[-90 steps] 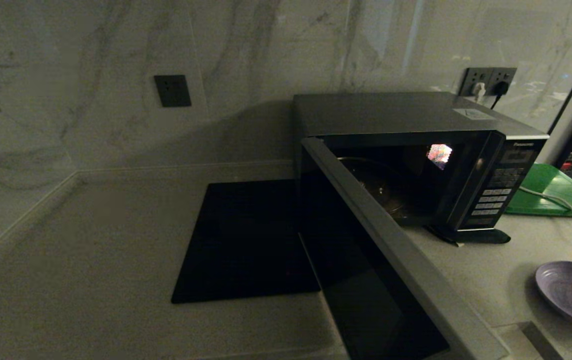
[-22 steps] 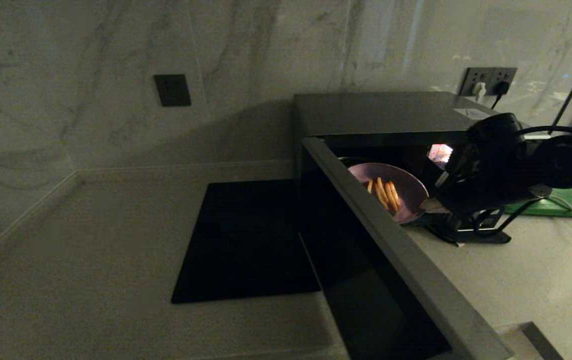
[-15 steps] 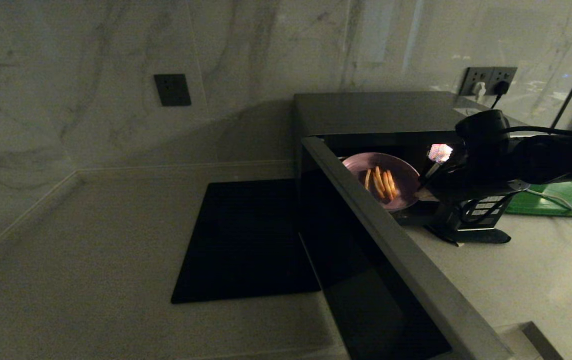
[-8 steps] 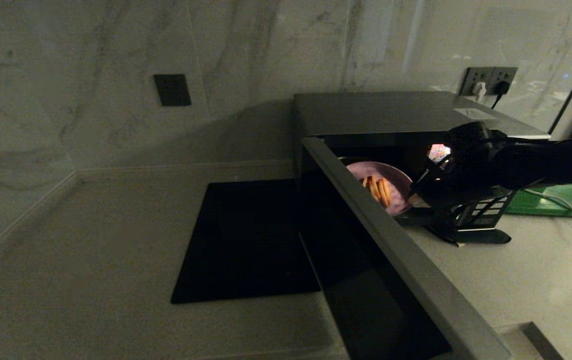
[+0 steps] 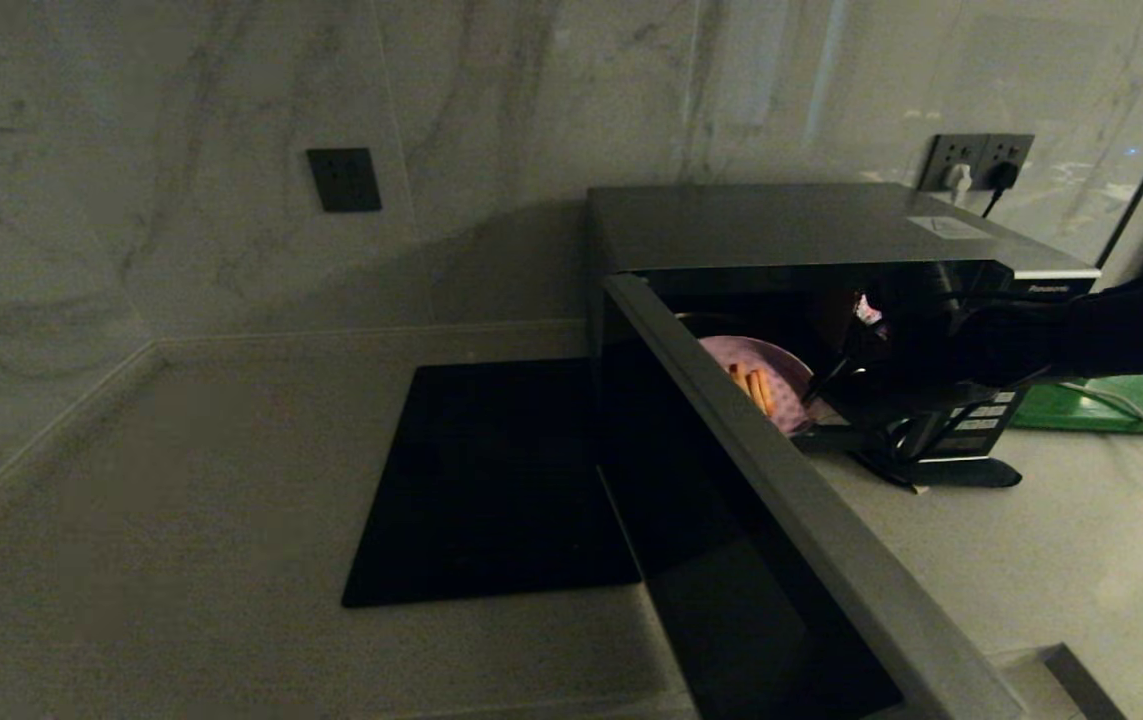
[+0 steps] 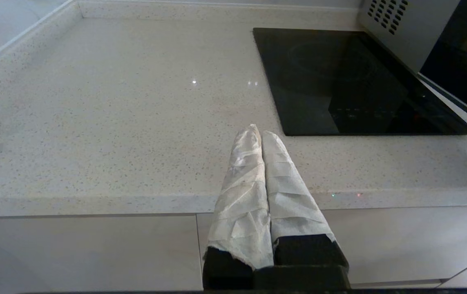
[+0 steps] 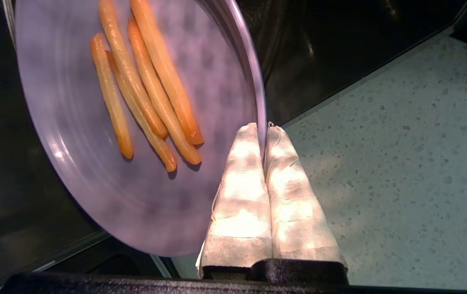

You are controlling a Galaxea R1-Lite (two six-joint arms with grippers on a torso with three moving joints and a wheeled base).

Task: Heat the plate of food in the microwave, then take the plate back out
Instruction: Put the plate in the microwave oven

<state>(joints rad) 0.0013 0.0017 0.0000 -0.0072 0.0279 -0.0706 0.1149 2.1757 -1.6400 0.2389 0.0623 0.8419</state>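
The microwave (image 5: pixel 791 225) stands at the back right of the counter, its door (image 5: pixel 781 510) swung wide toward me. The plate of food (image 5: pixel 766 385), pale lavender with orange-yellow sticks (image 7: pixel 147 85), sits inside the cavity mouth, half hidden behind the door's edge. My right gripper (image 7: pixel 264 130) is shut on the plate's (image 7: pixel 135 196) right rim, one wrapped finger above and one below. The right arm (image 5: pixel 1031 340) reaches in from the right. My left gripper (image 6: pixel 260 134) hangs shut and empty over the counter's front edge.
A flat black glass square (image 5: pixel 491 480) lies on the counter left of the microwave. A green board (image 5: pixel 1111 405) with a white cable lies to the microwave's right. The button panel (image 5: pixel 981 410) is right behind my right arm. Wall sockets (image 5: pixel 976 160) sit behind.
Over the last seconds the plate went from the counter at the right into the microwave's mouth. Within the last second it has sunk lower and deeper behind the door edge, with my right arm following.
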